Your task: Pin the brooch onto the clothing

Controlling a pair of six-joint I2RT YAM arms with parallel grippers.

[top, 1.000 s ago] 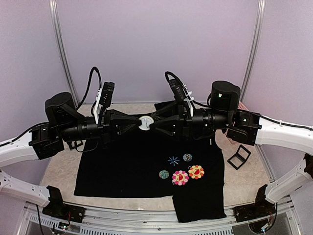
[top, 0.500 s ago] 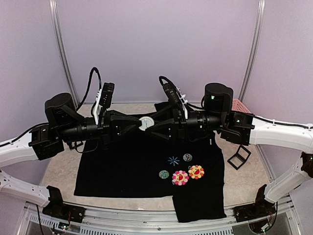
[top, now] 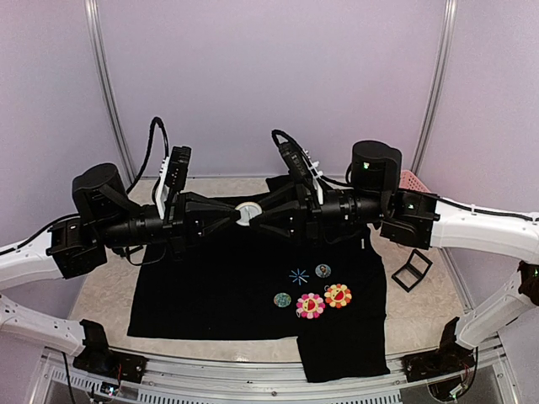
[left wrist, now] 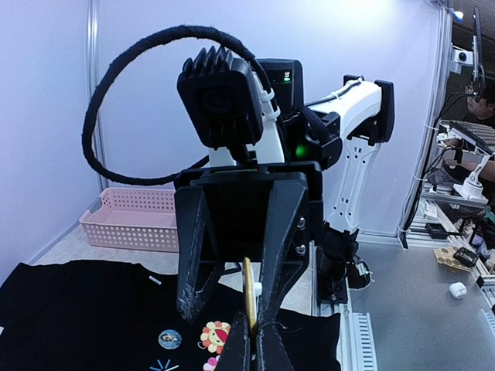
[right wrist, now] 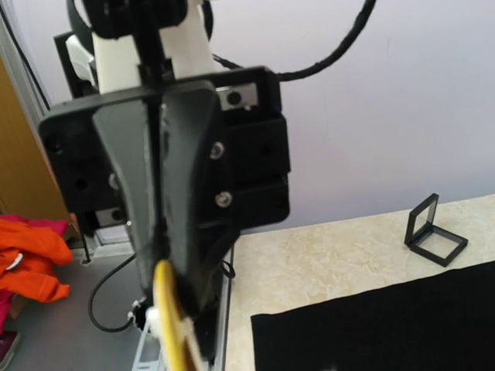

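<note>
1. The left gripper [top: 235, 215] is raised over the table [top: 421, 311], reaching toward 3 o'clock in the top view. Its jaws are pressed together on the brooch [top: 248, 213].
2. In the left wrist view the brooch [left wrist: 249, 292] stands edge-on, its gold rim rising from between that gripper's 2 closed fingertips [left wrist: 235, 349].
3. The right gripper [top: 259, 216] comes in from the other side, reaching toward 9 o'clock and meeting the left one tip to tip. The left wrist view shows its 2 fingers [left wrist: 197, 255] spread apart, 1 on each side of the brooch. Whether either finger touches the brooch cannot be told.
4. In the right wrist view the brooch's yellow edge [right wrist: 166, 309] sits at the tip of the left gripper's closed black jaws.
5. The shirt [top: 210, 286] lies flat and spread out on the table below both grippers, and the brooch hangs above its upper middle, apart from the cloth.
6. On the shirt front, toward 5 o'clock from the brooch, are the star mark [top: 297, 275], the pink flower badge [top: 310, 305] and the orange flower badge [top: 338, 295]. The 2 flowers are just beside each other.
7. A pink basket [top: 413, 178] stands at 2 o'clock on the table, partly behind the right arm.
8. A black frame [top: 410, 269] rests on the bare table just off the shirt's 3 o'clock edge.
</note>
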